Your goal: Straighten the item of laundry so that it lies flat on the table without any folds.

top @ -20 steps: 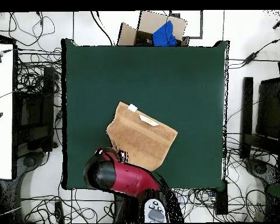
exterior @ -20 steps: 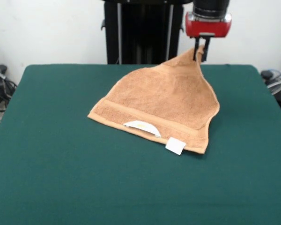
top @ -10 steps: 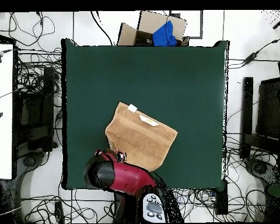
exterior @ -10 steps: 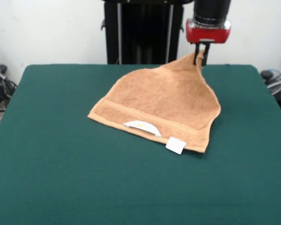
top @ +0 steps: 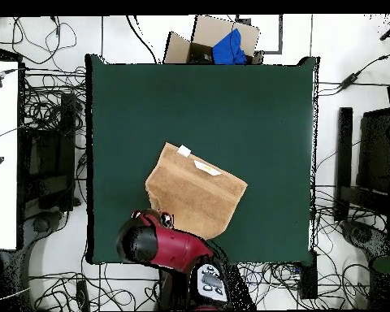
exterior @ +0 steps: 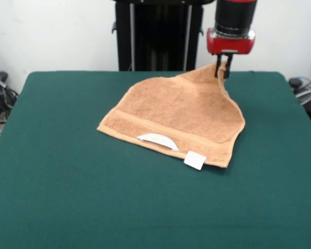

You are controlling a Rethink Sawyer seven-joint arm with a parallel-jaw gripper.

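The gripper [exterior: 223,71] is clenched on one corner of the orange-brown towel [exterior: 176,116], lifting it above the green table [exterior: 67,197]. The rest of the towel lies spread out near the table's middle. The unfolding step seems underway; next, that corner likely needs drawing outward and lowering flat.

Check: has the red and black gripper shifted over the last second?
Yes. The gripper, shut on the orange-brown terry towel's corner, edged down against the black pedestal.

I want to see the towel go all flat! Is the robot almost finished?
Not yet. The gripper has pinched one corner of the towel and holds it lifted off the table, so grabbing is done. The towel's front edge lies on the table with its white tag showing, and it looks unfolded. Spreading it out flat is left.
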